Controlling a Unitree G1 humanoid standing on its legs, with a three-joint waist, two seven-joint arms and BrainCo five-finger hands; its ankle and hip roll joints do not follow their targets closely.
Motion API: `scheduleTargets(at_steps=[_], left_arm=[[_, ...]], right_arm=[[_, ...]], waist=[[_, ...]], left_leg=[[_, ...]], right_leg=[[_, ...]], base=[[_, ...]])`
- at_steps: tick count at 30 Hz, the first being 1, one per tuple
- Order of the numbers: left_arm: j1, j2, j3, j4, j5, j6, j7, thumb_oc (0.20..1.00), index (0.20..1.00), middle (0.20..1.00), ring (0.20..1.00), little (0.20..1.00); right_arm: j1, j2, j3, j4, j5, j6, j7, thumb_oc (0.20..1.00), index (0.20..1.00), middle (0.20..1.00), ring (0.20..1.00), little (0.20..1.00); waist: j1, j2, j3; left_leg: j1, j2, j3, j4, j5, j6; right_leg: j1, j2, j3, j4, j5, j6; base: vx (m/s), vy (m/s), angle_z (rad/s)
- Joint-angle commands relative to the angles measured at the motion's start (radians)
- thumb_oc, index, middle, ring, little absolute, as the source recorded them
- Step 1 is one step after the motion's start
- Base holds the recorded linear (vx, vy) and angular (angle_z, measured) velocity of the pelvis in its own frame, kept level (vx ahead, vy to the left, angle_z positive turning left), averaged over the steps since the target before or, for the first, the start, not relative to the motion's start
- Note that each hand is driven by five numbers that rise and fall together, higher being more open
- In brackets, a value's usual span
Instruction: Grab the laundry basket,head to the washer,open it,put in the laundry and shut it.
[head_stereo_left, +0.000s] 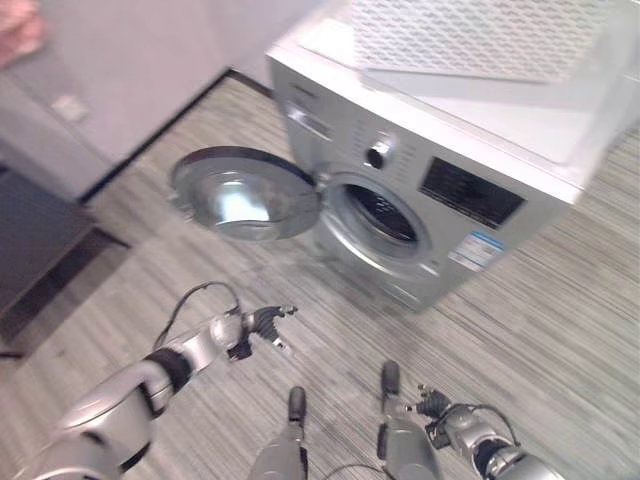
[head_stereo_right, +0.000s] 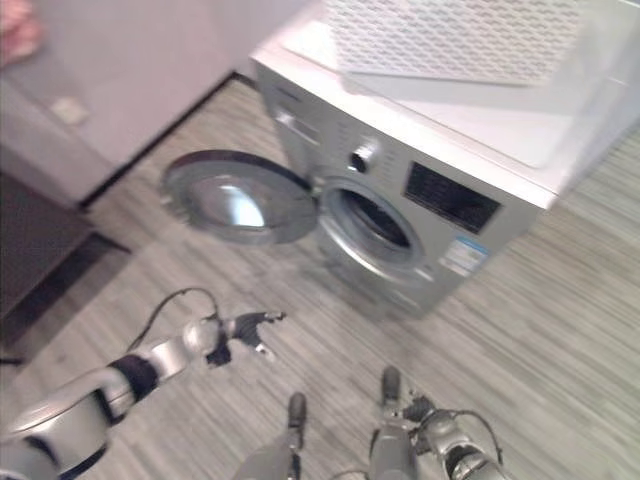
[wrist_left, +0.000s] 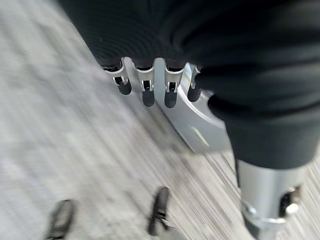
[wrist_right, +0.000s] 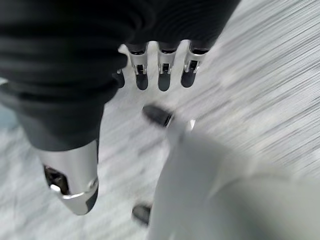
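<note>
Both hands (head_stereo_left: 262, 325) (head_stereo_left: 436, 405) empty; basket (head_stereo_left: 480, 35) atop washer (head_stereo_left: 420, 170)

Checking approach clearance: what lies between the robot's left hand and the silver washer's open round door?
Only bare striped grey floor separates the left hand from the open round door, seen in both eye views.

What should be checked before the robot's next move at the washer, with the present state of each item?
1. Round glass door of the silver front-loading washer swung open: ok.
2. Dark drum opening unblocked: ok.
3. White perforated laundry basket on the washer's top: ok.
4. Laundry in drum: cannot tell.
5. Left hand empty, fingers relaxed: ok.
6. Right hand empty, beside the robot's leg: ok.
</note>
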Motion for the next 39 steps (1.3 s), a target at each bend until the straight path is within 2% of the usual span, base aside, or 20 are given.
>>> scheduleTargets(at_steps=[1,3,6,7,9,12,16,20,27,31,32,34,36,37,38,39], left_arm=[[-0.003,-0.029,0.092,0.122,0.118,0.016,-0.005,1.000,1.000,1.000,1.000,1.000],[-0.051,-0.063,0.138,0.256,0.178,0.035,0.039,1.000,1.000,1.000,1.000,1.000],[-0.102,-0.046,0.209,0.364,0.203,0.053,0.085,1.000,1.000,1.000,1.000,1.000],[-0.145,-0.006,0.252,0.410,0.203,0.062,0.120,1.000,1.000,1.000,1.000,1.000],[-0.282,0.131,0.349,0.547,0.217,0.093,0.230,1.000,1.000,1.000,1.000,1.000],[-0.333,0.256,0.386,0.607,0.264,0.110,0.272,1.000,1.000,1.000,1.000,1.000],[-0.388,0.367,0.439,0.596,0.228,0.106,0.332,1.000,1.000,1.000,1.000,1.000],[-0.409,0.405,0.456,0.573,0.183,0.092,0.371,1.000,1.000,1.000,1.000,1.000],[-0.347,0.379,0.464,0.556,0.179,0.080,0.385,1.000,1.000,1.000,1.000,1.000],[-0.212,0.331,0.542,0.489,0.112,0.055,0.415,1.000,1.000,1.000,1.000,1.000],[-0.115,0.300,0.603,0.427,0.062,0.030,0.435,1.000,1.000,1.000,1.000,1.000],[-0.067,0.284,0.630,0.398,0.038,0.021,0.442,1.000,1.000,1.000,1.000,1.000],[0.068,0.226,0.694,0.309,-0.008,-0.006,0.466,1.000,1.000,1.000,1.000,1.000],[0.143,0.193,0.721,0.268,-0.014,-0.020,0.467,1.000,1.000,1.000,1.000,1.000],[0.301,0.126,0.771,0.184,-0.034,-0.043,0.449,1.000,1.000,1.000,1.000,1.000],[0.370,0.100,0.793,0.149,-0.046,-0.048,0.431,1.000,1.000,1.000,1.000,1.000]], right_arm=[[-0.059,0.027,-0.021,-0.012,0.043,-0.005,-0.007,1.000,1.000,1.000,1.000,1.000],[-0.072,0.011,-0.025,-0.007,0.057,-0.007,-0.014,1.000,1.000,1.000,1.000,1.000],[-0.084,-0.003,-0.029,-0.010,0.070,-0.014,-0.022,1.000,1.000,1.000,1.000,1.000],[-0.084,-0.009,-0.036,-0.016,0.084,-0.019,-0.025,1.000,1.000,1.000,1.000,1.000],[-0.092,-0.003,-0.058,-0.051,0.150,-0.048,-0.036,1.000,1.000,1.000,1.000,1.000],[-0.046,-0.013,-0.060,-0.199,0.189,-0.082,-0.042,1.000,1.000,1.000,1.000,1.000],[0.026,-0.048,-0.065,-0.364,0.223,-0.113,-0.057,1.000,1.000,1.000,1.000,1.000],[0.071,-0.056,-0.070,-0.398,0.236,-0.125,-0.064,1.000,1.000,1.000,1.000,1.000],[0.073,-0.056,-0.054,-0.329,0.208,-0.118,-0.062,1.000,1.000,1.000,1.000,1.000],[0.093,-0.046,-0.077,-0.243,0.180,-0.101,-0.071,1.000,1.000,1.000,1.000,1.000],[0.116,-0.041,-0.101,-0.192,0.157,-0.089,-0.079,1.000,1.000,1.000,1.000,1.000],[0.126,-0.039,-0.117,-0.164,0.153,-0.085,-0.080,1.000,1.000,1.000,1.000,1.000],[0.149,-0.039,-0.171,-0.093,0.142,-0.074,-0.086,1.000,1.000,1.000,1.000,1.000],[0.163,-0.043,-0.207,-0.057,0.138,-0.068,-0.086,1.000,1.000,1.000,1.000,1.000],[0.182,-0.070,-0.294,-0.005,0.136,-0.057,-0.092,1.000,1.000,1.000,1.000,1.000],[0.195,-0.084,-0.334,0.010,0.141,-0.053,-0.089,1.000,1.000,1.000,1.000,1.000]], waist=[[0.005,-0.046,0.080],[-0.013,-0.064,0.086],[-0.035,-0.085,0.088],[-0.040,-0.097,0.092],[-0.051,-0.129,0.109],[-0.070,-0.164,0.120],[-0.076,-0.195,0.142],[-0.072,-0.197,0.153],[-0.058,-0.185,0.137],[-0.043,-0.166,0.107],[-0.028,-0.153,0.090],[-0.025,-0.148,0.079],[-0.013,-0.133,0.058],[-0.007,-0.125,0.046],[-0.002,-0.112,0.018],[0.000,-0.104,0.008]], left_leg=[[-0.027,0.024,0.009,0.101,-0.126,0.010],[-0.041,0.029,0.014,0.106,-0.123,0.005],[-0.062,0.039,0.018,0.111,-0.116,-0.001],[-0.070,0.044,0.021,0.109,-0.110,-0.005],[-0.085,0.058,0.024,0.100,-0.095,-0.013],[-0.093,0.072,0.025,0.086,-0.085,-0.021],[-0.110,0.083,0.025,0.072,-0.074,-0.027],[-0.123,0.089,0.014,0.039,-0.054,-0.032],[-0.095,0.092,0.027,0.016,-0.053,-0.036],[-0.049,0.090,0.044,0.015,-0.069,-0.037],[-0.013,0.091,0.058,0.017,-0.088,-0.035],[-0.001,0.089,0.062,0.018,-0.094,-0.033],[0.036,0.086,0.071,0.029,-0.115,-0.028],[0.063,0.085,0.076,0.035,-0.129,-0.026],[0.099,0.081,0.074,0.055,-0.149,-0.020],[0.117,0.083,0.071,0.061,-0.157,-0.017]], right_leg=[[0.004,-0.053,0.064,0.025,-0.116,0.065],[-0.014,-0.047,0.074,0.028,-0.112,0.062],[-0.041,-0.039,0.090,0.028,-0.101,0.059],[-0.048,-0.033,0.092,0.025,-0.096,0.058],[-0.068,-0.022,0.095,0.020,-0.083,0.058],[-0.086,-0.010,0.101,0.014,-0.074,0.060],[-0.104,-0.002,0.092,0.008,-0.068,0.062],[-0.118,0.002,0.083,0.000,-0.069,0.066],[-0.101,0.003,0.083,-0.001,-0.076,0.067],[-0.065,0.001,0.090,-0.001,-0.089,0.066],[-0.037,0.004,0.093,-0.001,-0.099,0.064],[-0.030,0.002,0.094,-0.001,-0.102,0.064],[0.002,0.006,0.094,0.003,-0.116,0.060],[0.026,0.012,0.097,0.005,-0.127,0.057],[0.066,0.016,0.099,0.011,-0.146,0.051],[0.084,0.018,0.101,0.013,-0.157,0.048]], base=[[-0.03,-0.016,-0.07],[-0.02,-0.015,-0.10],[-0.02,-0.014,-0.13],[-0.02,-0.033,-0.09],[-0.04,-0.060,-0.06],[-0.02,-0.053,-0.07],[-0.01,-0.061,-0.06],[0.00,-0.047,0.08],[0.01,-0.003,0.02],[0.07,0.007,-0.03],[0.10,0.002,-0.03],[0.08,-0.006,-0.13],[0.13,-0.015,-0.20],[0.25,-0.041,-0.12],[0.25,-0.046,-0.10],[0.25,-0.048,-0.13]])
